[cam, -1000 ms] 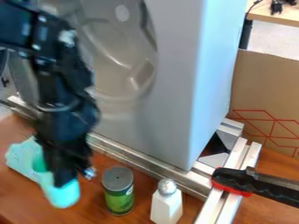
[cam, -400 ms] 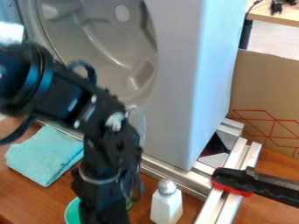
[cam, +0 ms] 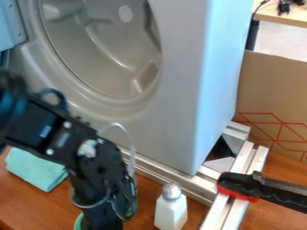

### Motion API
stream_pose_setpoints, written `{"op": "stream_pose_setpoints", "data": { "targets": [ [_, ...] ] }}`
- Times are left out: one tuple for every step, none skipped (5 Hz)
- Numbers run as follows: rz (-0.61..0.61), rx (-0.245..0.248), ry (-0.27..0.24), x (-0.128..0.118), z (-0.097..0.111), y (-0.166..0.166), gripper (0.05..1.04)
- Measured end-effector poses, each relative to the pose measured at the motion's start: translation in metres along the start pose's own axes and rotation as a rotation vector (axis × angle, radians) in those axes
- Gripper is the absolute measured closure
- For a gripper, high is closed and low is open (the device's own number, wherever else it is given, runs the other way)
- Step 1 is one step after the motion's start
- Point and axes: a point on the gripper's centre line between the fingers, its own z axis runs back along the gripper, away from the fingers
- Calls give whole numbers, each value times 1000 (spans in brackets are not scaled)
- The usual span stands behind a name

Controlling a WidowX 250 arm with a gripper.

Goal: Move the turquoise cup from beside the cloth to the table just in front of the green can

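Note:
The black gripper (cam: 105, 218) hangs at the bottom edge of the camera view, left of centre, its lower end cut off by that edge. Part of a green-teal cup (cam: 78, 222) shows against its left side; how the two touch is hidden. A folded light-teal cloth (cam: 37, 171) lies on the wooden table to the left, partly behind the arm. Right of the gripper, a white shaker with a silver domed cap (cam: 171, 210) stands upright, apart from it.
A large grey panel with a round recess (cam: 207, 90) rises behind the arm. Metal rails (cam: 180, 180) run along its foot. A black-and-red clamp (cam: 258, 187) sits on the rails at right, and a cardboard sheet (cam: 273, 94) stands behind.
The gripper has moved right and toward the bottom edge, and the cup has shifted the same way. The cloth is less covered than at first; the arm now blocks the green can.

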Motion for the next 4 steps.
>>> {"op": "stream_pose_setpoints", "data": {
  "targets": [
    [17,-33,21,-1,1,-1,959],
    [45,-42,70,1,6,0,754],
    [63,-23,109,-2,8,2,457],
    [65,-12,112,-2,11,1,160]
  ]
}}
